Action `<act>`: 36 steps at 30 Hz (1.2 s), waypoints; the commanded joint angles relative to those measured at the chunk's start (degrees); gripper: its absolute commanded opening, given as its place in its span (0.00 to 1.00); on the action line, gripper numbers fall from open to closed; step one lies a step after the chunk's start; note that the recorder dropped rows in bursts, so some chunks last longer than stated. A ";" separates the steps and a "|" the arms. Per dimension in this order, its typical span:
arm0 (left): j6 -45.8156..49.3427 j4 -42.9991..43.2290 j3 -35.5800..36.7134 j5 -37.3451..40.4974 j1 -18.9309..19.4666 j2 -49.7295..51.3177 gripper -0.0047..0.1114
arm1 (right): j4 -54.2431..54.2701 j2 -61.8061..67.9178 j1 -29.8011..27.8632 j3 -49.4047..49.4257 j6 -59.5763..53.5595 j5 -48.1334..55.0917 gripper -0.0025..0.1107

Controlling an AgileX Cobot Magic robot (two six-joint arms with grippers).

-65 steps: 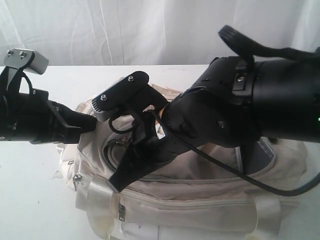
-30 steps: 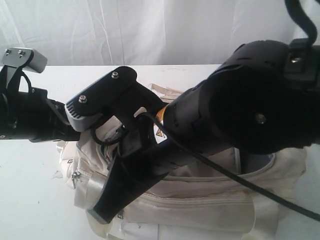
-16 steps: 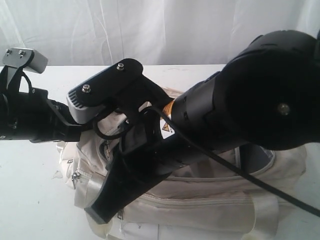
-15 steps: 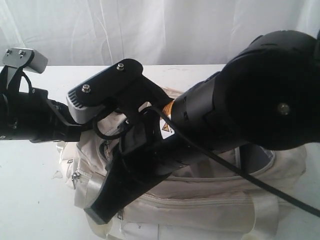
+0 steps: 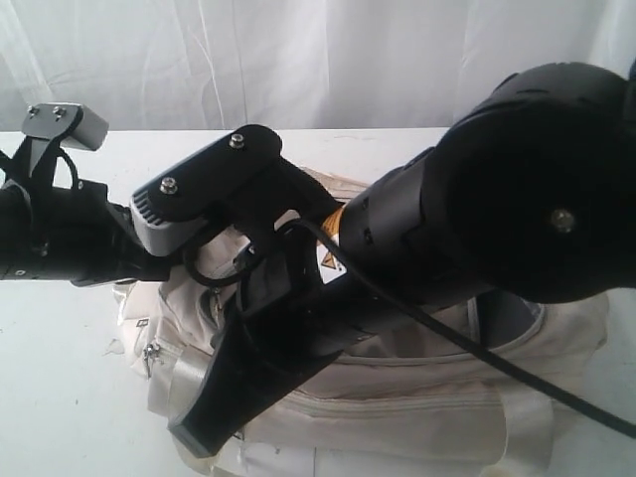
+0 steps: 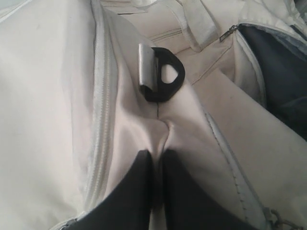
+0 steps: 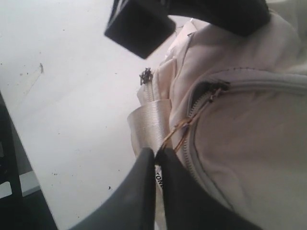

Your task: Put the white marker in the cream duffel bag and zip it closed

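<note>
The cream duffel bag lies on the white table, largely behind my right arm. My left gripper is shut, pinching a fold of the bag's fabric just below a black D-ring clip. In the exterior view it is hidden behind the right wrist camera. My right gripper is shut on a thin brown pull cord and white tag leading from a zip slider. Its tip sits low at the bag's left end. Dark lining shows through an open mouth. The white marker is out of view.
White table surrounds the bag, with a white curtain behind. A shiny webbing strap runs by the right gripper. A black part of the other arm hangs near the bag's end. A small metal zip pull shows at the left.
The right gripper has travelled leftward and up along the bag to its left end, still shut. The left arm has edged slightly right, keeping its pinch.
</note>
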 commanded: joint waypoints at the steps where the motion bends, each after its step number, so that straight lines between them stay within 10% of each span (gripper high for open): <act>1: -0.11 -2.57 -3.41 -2.29 0.22 1.28 0.04 | 2.10 -0.70 0.65 0.19 -0.56 3.31 0.05; 19: 0.24 -3.11 -8.74 -3.45 0.22 7.06 0.04 | 1.48 -0.70 2.85 0.19 -0.41 8.99 0.05; 36: 0.82 -3.11 -8.74 -3.62 0.22 7.06 0.04 | -21.80 -2.49 2.74 3.27 12.54 21.26 0.05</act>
